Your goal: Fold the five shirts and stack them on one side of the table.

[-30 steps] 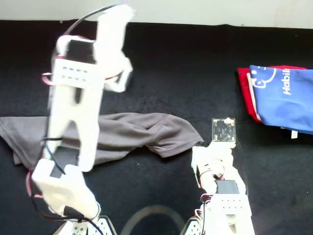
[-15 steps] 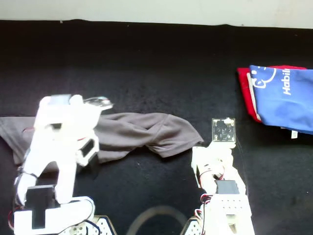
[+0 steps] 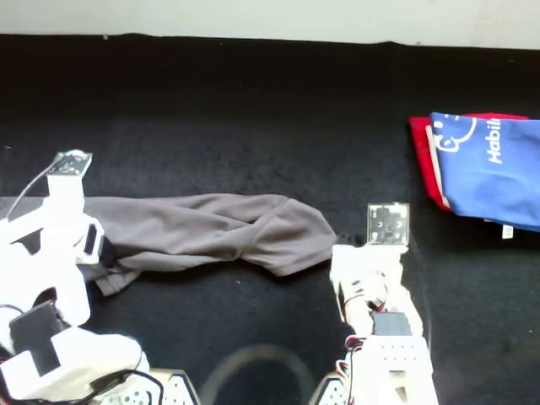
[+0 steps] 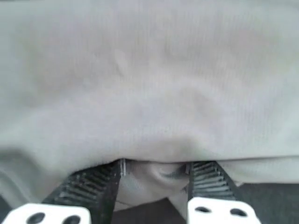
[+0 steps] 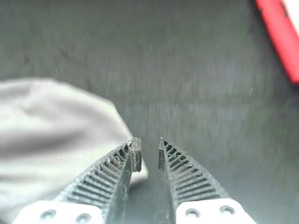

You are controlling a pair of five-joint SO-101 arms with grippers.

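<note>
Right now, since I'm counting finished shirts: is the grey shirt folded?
Not folded: the grey shirt lies bunched and twisted lengthwise across the table, one end between the fingers of the left gripper.

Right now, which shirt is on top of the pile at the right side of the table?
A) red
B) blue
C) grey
B: the blue shirt lies over the red shirt, whose edge sticks out from under it; the grey shirt lies apart from them, stretched across the middle of the table.
</note>
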